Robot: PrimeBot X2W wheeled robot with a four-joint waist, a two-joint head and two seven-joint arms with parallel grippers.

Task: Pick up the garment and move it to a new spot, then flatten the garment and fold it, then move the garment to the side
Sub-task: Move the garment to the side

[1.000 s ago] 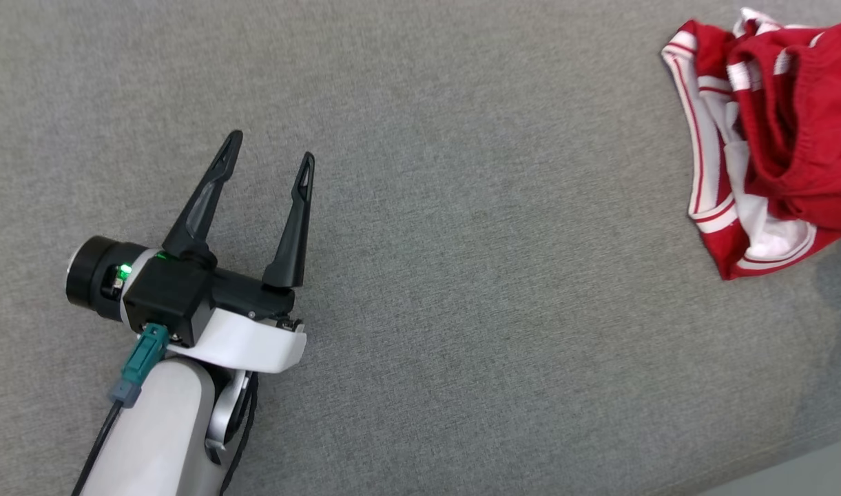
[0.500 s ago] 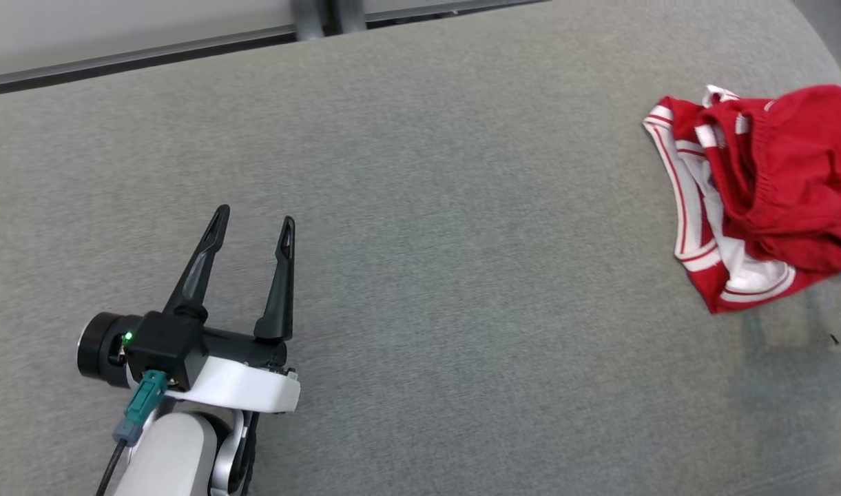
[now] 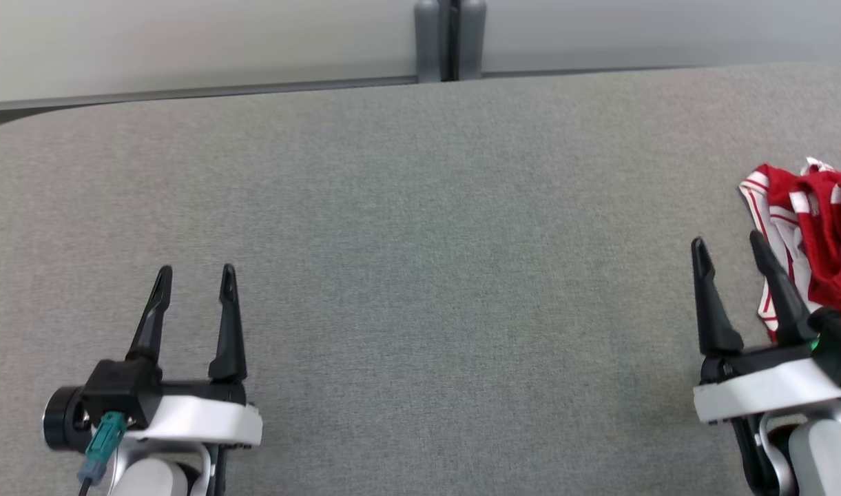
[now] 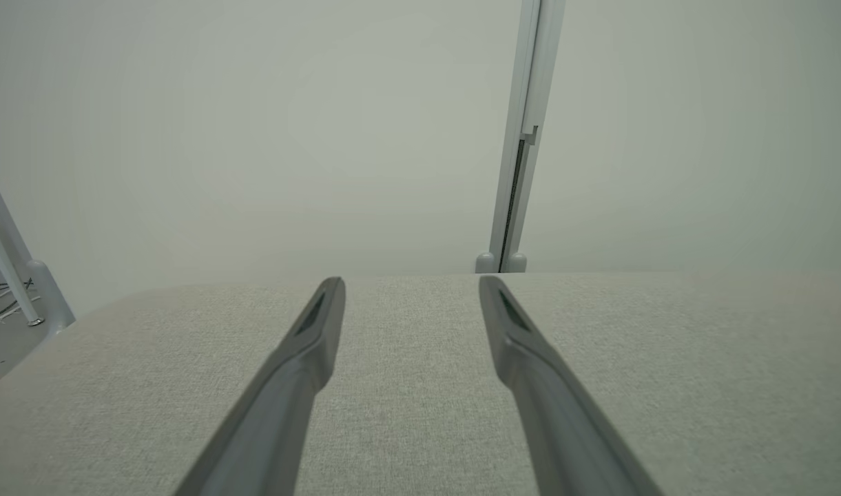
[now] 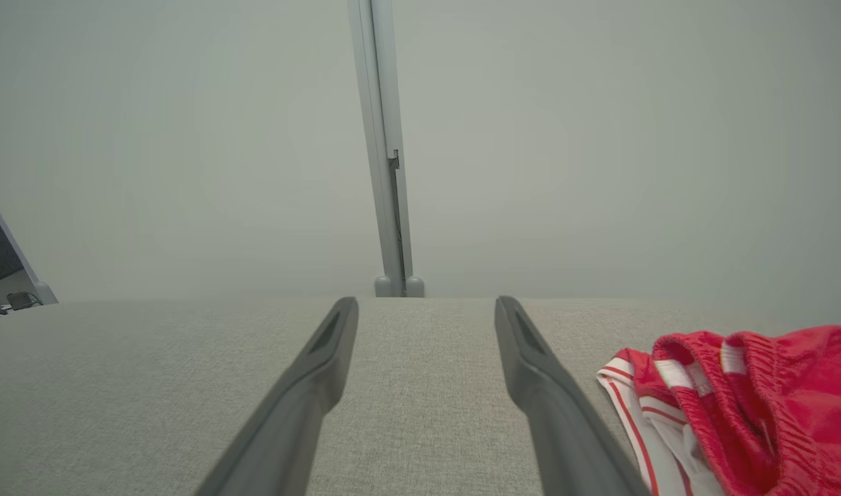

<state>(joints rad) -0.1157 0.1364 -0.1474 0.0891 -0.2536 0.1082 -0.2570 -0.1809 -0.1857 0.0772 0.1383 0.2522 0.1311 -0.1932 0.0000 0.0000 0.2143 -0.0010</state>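
Observation:
The garment point(image 3: 816, 227), red with white stripes, lies crumpled at the right edge of the grey table point(image 3: 420, 241); the right wrist view has the garment point(image 5: 751, 399) at its lower right. My right gripper point(image 3: 727, 246) stands open at the lower right, its outer finger just left of the garment, nothing between the fingers. In its own wrist view the right gripper point(image 5: 427, 306) points over bare cloth. My left gripper point(image 3: 194, 275) stands open at the lower left, far from the garment, and the left gripper point(image 4: 412, 284) is empty in its wrist view.
A pale wall runs behind the table, with a grey vertical post point(image 3: 450, 38) at the far edge's middle. The table's left far corner is rounded point(image 3: 21, 120). Chair or stand legs point(image 4: 21, 289) show off the table's left side.
The head camera has tilted up and turned, so the whole picture shifted; the far wall and my right gripper have come into view. Both grippers stay open.

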